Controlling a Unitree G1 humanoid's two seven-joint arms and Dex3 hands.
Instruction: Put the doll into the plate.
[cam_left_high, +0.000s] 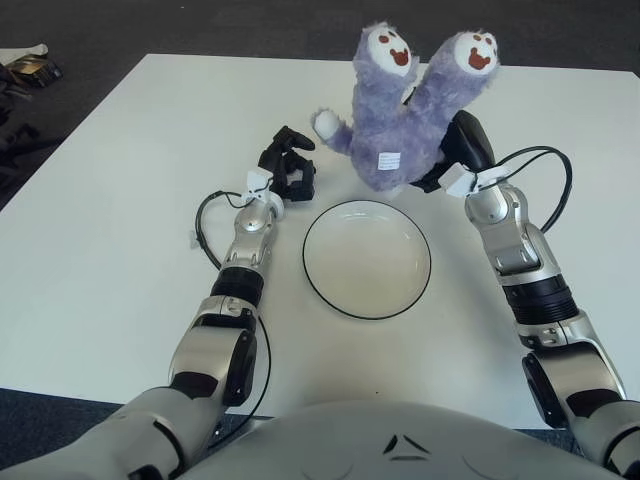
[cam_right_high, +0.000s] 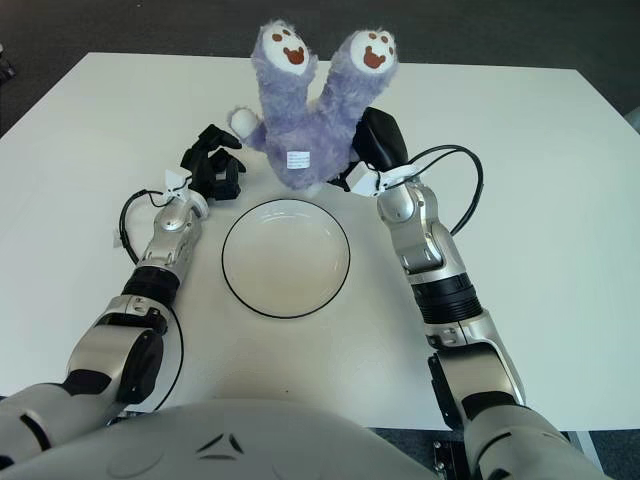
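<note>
A purple furry doll (cam_left_high: 405, 110) with two white-soled feet is held upside down just beyond the far rim of a white plate with a dark rim (cam_left_high: 367, 298). My right hand (cam_left_high: 455, 150) is behind the doll's right side and grips it. My left hand (cam_left_high: 288, 165) is to the left of the doll and beyond the plate's left edge, fingers curled, holding nothing. The plate is empty. The doll also shows in the right eye view (cam_right_high: 315, 110).
The white table (cam_left_high: 120, 200) stretches wide around the plate. Dark floor lies beyond its far edge. Some dark clutter (cam_left_high: 25, 70) lies off the table at the far left.
</note>
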